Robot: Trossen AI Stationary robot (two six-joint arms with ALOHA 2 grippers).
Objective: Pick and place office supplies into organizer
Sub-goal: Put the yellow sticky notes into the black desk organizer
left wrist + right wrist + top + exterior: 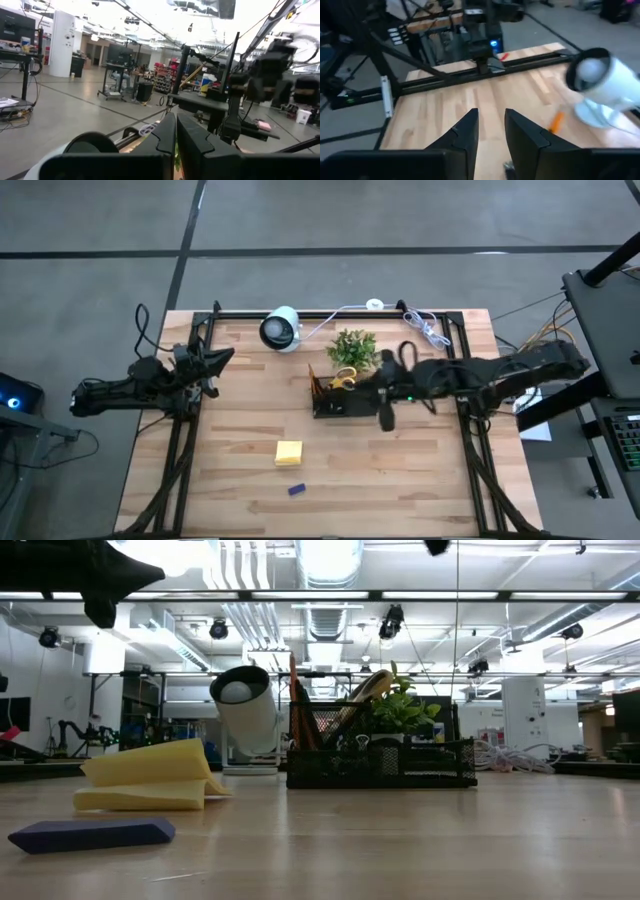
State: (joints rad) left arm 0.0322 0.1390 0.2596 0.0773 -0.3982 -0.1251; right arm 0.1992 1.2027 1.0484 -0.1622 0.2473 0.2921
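Observation:
The black organizer point(335, 402) point(380, 758) stands at mid table. Yellow-handled scissors point(343, 380) and orange pencils point(295, 690) stick up out of it. A yellow sticky-note pad point(289, 452) point(150, 775) and a small blue block point(296, 489) point(90, 834) lie flat on the wood nearer the front edge. My right gripper point(375, 385) point(491, 127) hangs above the organizer's right end, pointing toward the table's left. Its fingers stand a little apart with nothing between them. My left gripper point(222, 358) point(175, 131) waits shut at the table's left side, above the rail.
A green potted plant point(352, 348) stands just behind the organizer. A white desk lamp point(281, 328) point(600, 85) is at the back, left of the plant. Black frame rails point(180, 450) run along both sides and the back. White cables point(425, 330) lie at the back right.

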